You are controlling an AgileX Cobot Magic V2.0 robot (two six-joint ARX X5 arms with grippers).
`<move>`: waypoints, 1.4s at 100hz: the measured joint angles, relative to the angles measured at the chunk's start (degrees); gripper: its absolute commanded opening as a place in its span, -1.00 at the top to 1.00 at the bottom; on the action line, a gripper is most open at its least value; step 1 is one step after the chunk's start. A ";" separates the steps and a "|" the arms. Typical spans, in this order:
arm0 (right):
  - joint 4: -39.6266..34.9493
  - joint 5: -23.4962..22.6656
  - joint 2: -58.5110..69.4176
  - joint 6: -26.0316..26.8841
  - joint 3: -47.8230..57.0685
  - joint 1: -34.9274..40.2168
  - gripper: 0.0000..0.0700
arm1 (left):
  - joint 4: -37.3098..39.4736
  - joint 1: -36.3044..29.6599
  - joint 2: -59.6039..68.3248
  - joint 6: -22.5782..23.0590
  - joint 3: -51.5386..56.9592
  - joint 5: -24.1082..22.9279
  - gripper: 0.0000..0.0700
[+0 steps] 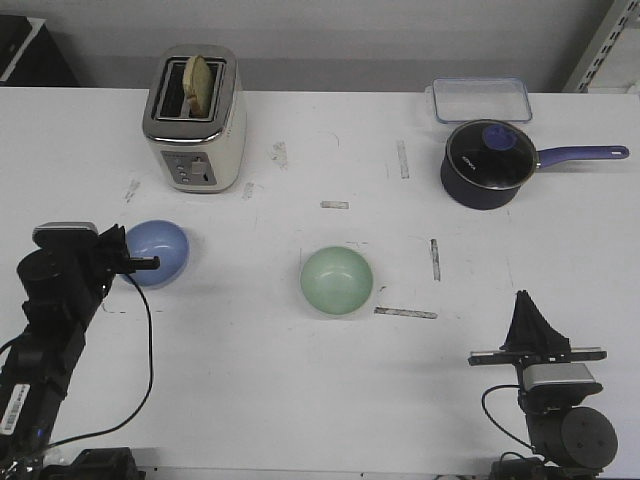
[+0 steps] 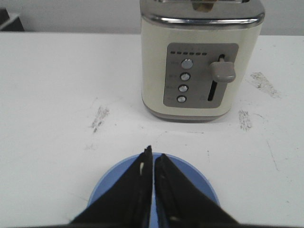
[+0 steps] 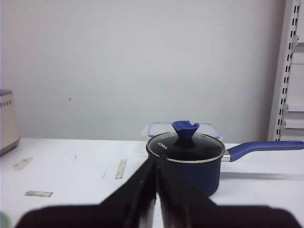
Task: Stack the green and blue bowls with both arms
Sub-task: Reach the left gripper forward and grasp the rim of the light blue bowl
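Note:
The periwinkle blue bowl (image 1: pixel 160 252) sits on the white table at the left, in front of the toaster. The pale green bowl (image 1: pixel 337 279) stands alone near the table's middle. My left gripper (image 1: pixel 124 243) is at the blue bowl's left side. In the left wrist view its shut fingers (image 2: pixel 152 156) lie over the blue bowl (image 2: pixel 108 186) with the tips near its far rim, and I see no rim held between them. My right gripper (image 1: pixel 525 300) rests shut near the front right edge, far from both bowls. In the right wrist view it (image 3: pixel 156 162) points toward the saucepan.
A cream toaster (image 1: pixel 195 122) with bread in it stands at the back left, just beyond the blue bowl (image 2: pixel 199 71). A dark navy lidded saucepan (image 1: pixel 490 165) with its long handle pointing right sits at the back right. Behind it is a clear container (image 1: pixel 481 99).

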 measured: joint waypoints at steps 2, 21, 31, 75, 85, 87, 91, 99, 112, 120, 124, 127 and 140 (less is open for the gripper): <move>0.00 0.00 -0.02 0.00 0.00 0.00 0.99 | -1.07 0.00 0.79 -1.14 0.92 0.00 1.00; 0.00 0.00 0.00 0.00 0.00 0.00 0.99 | -12.90 0.00 8.70 -10.49 9.73 0.26 1.00; 0.00 0.02 0.00 0.00 0.00 0.00 0.99 | -21.53 0.02 13.53 -12.04 14.14 1.03 1.00; 0.00 0.00 -0.02 0.00 0.00 0.00 0.99 | -37.31 8.96 27.36 -11.52 28.39 19.82 0.87; 0.00 0.02 -0.02 0.00 0.00 0.00 0.99 | -37.20 12.26 28.09 -11.54 28.39 19.76 0.23; 0.00 0.02 0.00 0.00 0.00 0.00 0.99 | -37.13 12.87 28.20 -11.54 28.39 19.76 0.10; 0.00 0.02 -0.02 0.00 0.00 0.00 0.99 | -37.11 13.86 28.46 -11.54 28.39 19.71 -0.11; 0.00 0.00 0.00 0.00 0.00 0.00 0.99 | -37.09 15.17 29.22 -11.52 28.41 19.74 -0.31; 0.00 0.02 -0.02 0.00 0.00 0.00 0.99 | -37.03 16.59 31.32 -11.08 28.41 19.63 -0.31; 0.00 0.00 0.00 0.00 0.00 0.00 0.99 | -37.00 16.92 33.14 -10.12 28.41 19.08 -0.29; 0.00 0.00 -0.02 0.00 0.00 0.00 0.99 | -37.05 16.90 34.07 -9.35 28.41 18.73 -0.28; 0.00 0.00 0.00 0.00 0.00 0.00 0.99 | -37.11 16.85 34.82 -8.70 28.41 18.60 -0.28; 0.00 0.02 -0.02 0.00 0.00 0.00 0.99 | -37.13 16.72 37.99 -5.84 28.41 17.57 -0.28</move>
